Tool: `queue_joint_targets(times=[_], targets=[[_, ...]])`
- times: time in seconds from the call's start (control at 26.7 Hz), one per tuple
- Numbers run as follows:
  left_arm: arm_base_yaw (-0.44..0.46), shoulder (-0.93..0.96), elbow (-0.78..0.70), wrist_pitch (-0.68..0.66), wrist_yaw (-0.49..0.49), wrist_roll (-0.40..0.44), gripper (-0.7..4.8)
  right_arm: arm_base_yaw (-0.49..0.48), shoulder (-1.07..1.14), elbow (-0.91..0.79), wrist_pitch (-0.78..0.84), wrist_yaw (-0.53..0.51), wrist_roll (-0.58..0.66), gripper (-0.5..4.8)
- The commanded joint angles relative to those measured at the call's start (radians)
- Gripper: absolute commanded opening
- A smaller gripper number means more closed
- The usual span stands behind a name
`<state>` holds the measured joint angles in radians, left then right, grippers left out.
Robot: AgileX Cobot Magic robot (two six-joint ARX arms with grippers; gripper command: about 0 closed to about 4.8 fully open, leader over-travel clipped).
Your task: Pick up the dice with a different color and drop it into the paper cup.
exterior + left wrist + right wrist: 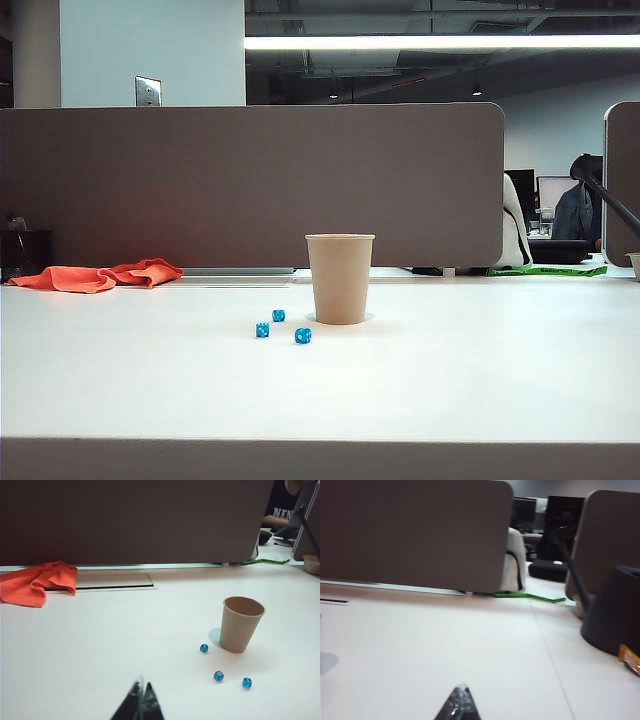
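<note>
The tan paper cup (339,280) stands upright near the middle of the white table (480,370). Three blue dice (262,329) (278,315) (303,336) lie just left of and in front of its base. The dice with a different color is out of view in every frame. Neither gripper shows in the exterior view. In the left wrist view the left gripper (143,686) is shut and empty, well short of the cup (240,627) and the blue dice (218,676). In the right wrist view the right gripper (461,689) is shut and empty over bare table.
An orange cloth (100,275) lies at the back left, near a cable slot (112,581). A brown partition (250,185) closes off the table's far side. To the right arm's side stand a dark rounded base (615,610) and a green strip (530,597).
</note>
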<state>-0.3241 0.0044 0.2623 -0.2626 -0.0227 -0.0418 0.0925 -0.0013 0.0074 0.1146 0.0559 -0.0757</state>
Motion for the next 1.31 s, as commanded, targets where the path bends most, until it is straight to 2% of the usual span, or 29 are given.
queue_joint_targets(times=[0.04, 0.15, 0.26, 0.37, 0.67, 0.79, 0.86, 0.97, 1.08, 1.2, 1.31], targets=[[-0.002, 0.001, 0.002, 0.017, 0.003, 0.001, -0.06, -0.020, 0.000, -0.001, 0.018, 0.020, -0.003, -0.05], [-0.002, 0.001, -0.003, 0.024, -0.004, 0.015, -0.06, -0.072, 0.000, -0.001, 0.026, 0.018, -0.002, -0.05], [-0.002, 0.001, -0.076, 0.125, -0.004, 0.042, -0.06, -0.149, 0.000, -0.001, 0.025, -0.057, 0.031, -0.05], [-0.002, 0.001, -0.155, 0.237, -0.004, -0.003, -0.06, -0.191, 0.000, -0.001, 0.025, -0.119, 0.053, -0.05], [-0.002, 0.001, -0.210, 0.306, 0.004, -0.002, -0.06, -0.197, 0.000, -0.001, 0.025, -0.128, 0.053, -0.05], [-0.002, 0.001, -0.210, 0.311, 0.038, 0.034, -0.06, -0.197, 0.000, -0.001, 0.024, -0.131, 0.054, -0.05], [-0.002, 0.001, -0.211, 0.318, 0.069, 0.086, -0.06, -0.197, 0.000, -0.001, 0.024, -0.146, 0.054, -0.05], [-0.002, 0.001, -0.225, 0.338, 0.072, 0.150, -0.06, -0.196, 0.000, -0.001, 0.024, -0.169, 0.054, -0.05], [-0.002, 0.000, -0.255, 0.352, 0.071, 0.168, -0.06, -0.194, 0.000, -0.001, 0.021, -0.170, 0.066, -0.05], [-0.002, 0.001, -0.255, 0.321, 0.065, 0.185, -0.06, -0.194, 0.001, -0.001, 0.001, -0.171, 0.097, -0.05], [-0.002, 0.001, -0.255, 0.319, -0.018, 0.192, -0.06, -0.194, 0.001, -0.001, -0.025, -0.171, 0.110, -0.05]])
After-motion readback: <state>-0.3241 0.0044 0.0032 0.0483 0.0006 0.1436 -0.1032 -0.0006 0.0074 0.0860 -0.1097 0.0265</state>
